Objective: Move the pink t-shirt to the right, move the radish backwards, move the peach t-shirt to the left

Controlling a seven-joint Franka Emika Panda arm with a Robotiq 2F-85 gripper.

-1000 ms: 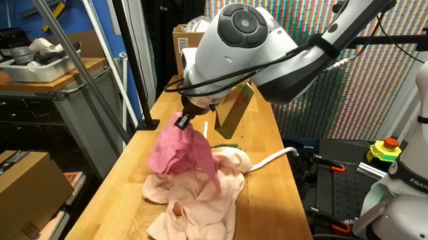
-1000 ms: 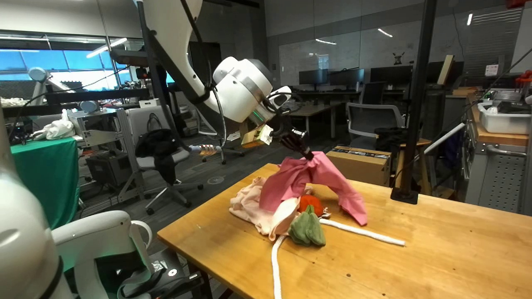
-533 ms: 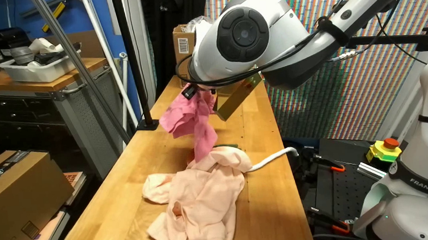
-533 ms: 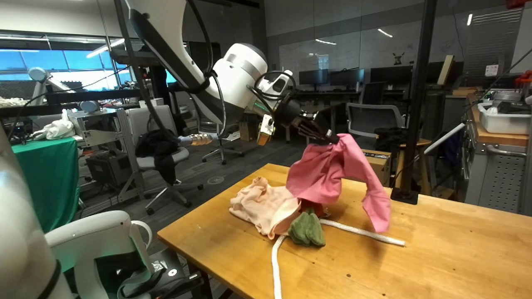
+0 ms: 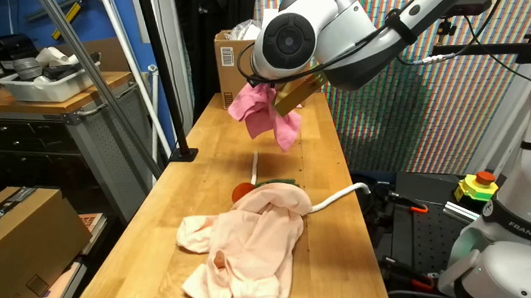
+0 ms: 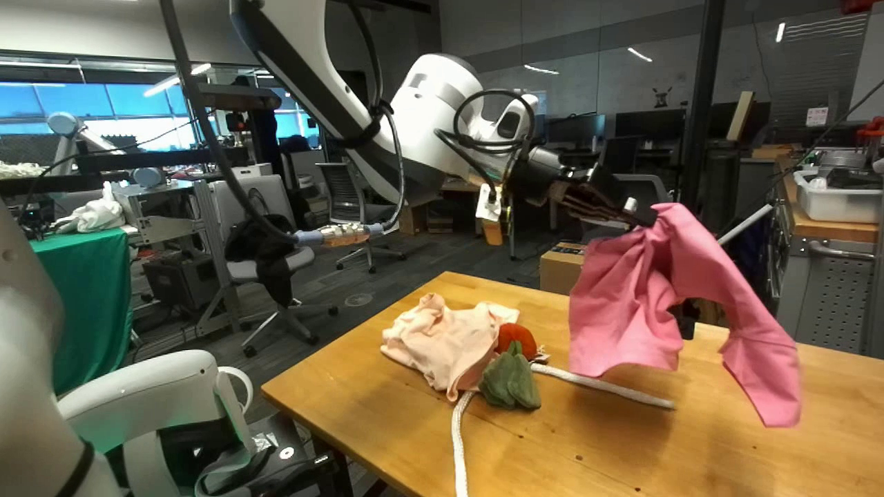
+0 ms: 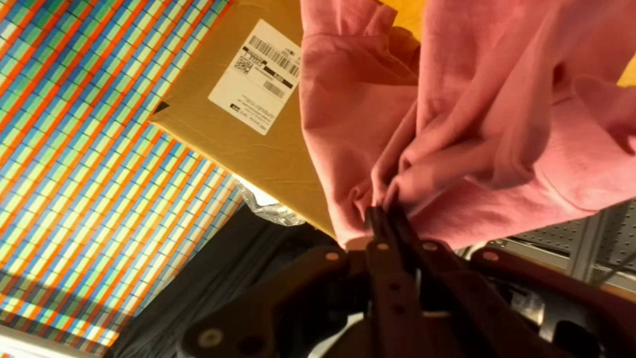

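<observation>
My gripper (image 7: 385, 214) is shut on the pink t-shirt (image 7: 447, 114), with bunched cloth between the fingertips. The pink t-shirt hangs above the table in both exterior views (image 5: 258, 114) (image 6: 635, 304). The gripper tip (image 6: 649, 217) shows at its top in an exterior view. The peach t-shirt (image 5: 254, 244) lies crumpled on the table, also seen in an exterior view (image 6: 442, 338). The radish (image 6: 518, 339), a red-orange ball with green leaves (image 6: 510, 378), lies against the peach t-shirt's edge. It is partly hidden behind that shirt in an exterior view (image 5: 243, 191).
White rope (image 6: 601, 385) runs out beside the radish on two sides. A black post (image 5: 183, 154) stands at the table edge. A cardboard box (image 5: 230, 71) stands at the table's far end and shows in the wrist view (image 7: 248, 124). The wooden table (image 6: 573, 442) carries the objects.
My gripper has lifted the pink t-shirt off the peach t-shirt and radish and carried it towards the table end with the cardboard box. The radish is uncovered. The peach t-shirt has stayed put.
</observation>
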